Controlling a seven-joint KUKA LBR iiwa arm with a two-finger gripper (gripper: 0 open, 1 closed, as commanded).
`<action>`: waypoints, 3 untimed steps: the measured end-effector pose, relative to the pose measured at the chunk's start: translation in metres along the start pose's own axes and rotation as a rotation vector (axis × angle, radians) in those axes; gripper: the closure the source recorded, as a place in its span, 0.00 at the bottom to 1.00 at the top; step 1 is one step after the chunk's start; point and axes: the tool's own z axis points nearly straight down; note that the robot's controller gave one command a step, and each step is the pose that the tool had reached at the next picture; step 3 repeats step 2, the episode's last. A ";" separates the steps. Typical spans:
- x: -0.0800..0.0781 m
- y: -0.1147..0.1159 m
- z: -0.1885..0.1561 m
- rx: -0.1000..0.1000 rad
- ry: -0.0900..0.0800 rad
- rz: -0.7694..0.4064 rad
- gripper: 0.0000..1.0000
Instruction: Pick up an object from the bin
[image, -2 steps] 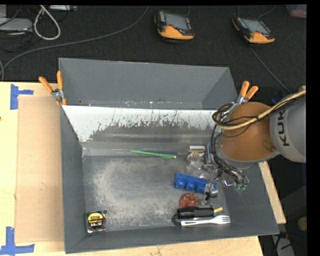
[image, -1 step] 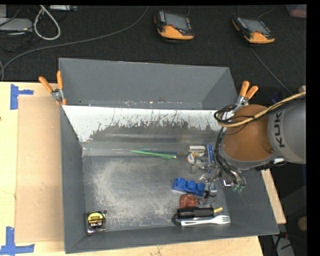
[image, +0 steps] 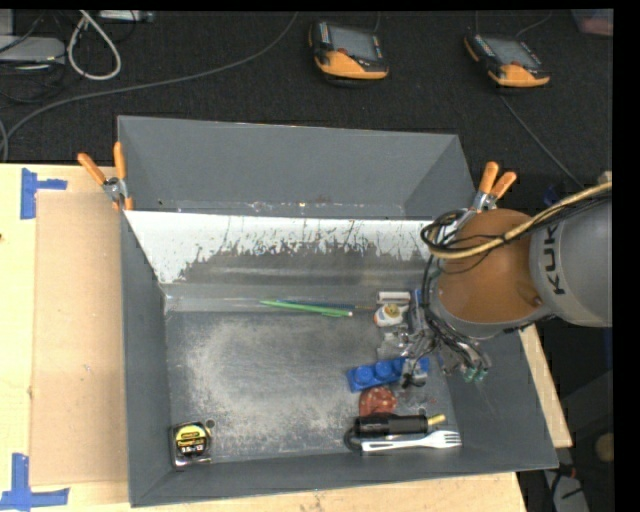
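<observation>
Blue toy brick (image: 372, 376) lies just beside the claw (image: 408, 352), whose spread I cannot tell.

The grey arm (image: 582, 262), lettered KU, wears a rounded orange cover (image: 487, 285) and looped black-and-tan cables (image: 468, 236).

Grey bin (image: 260, 385) w/ grn stick (image: 305, 308), tape measure (image: 192, 441), blue toy brick, blk handle (image: 395, 426), wht fork (image: 425, 440).
</observation>
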 end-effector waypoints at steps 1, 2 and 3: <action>0.000 0.000 0.000 0.000 0.000 0.001 1.00; 0.002 0.001 -0.036 -0.002 0.007 0.002 1.00; 0.002 0.001 -0.036 -0.002 0.007 0.002 1.00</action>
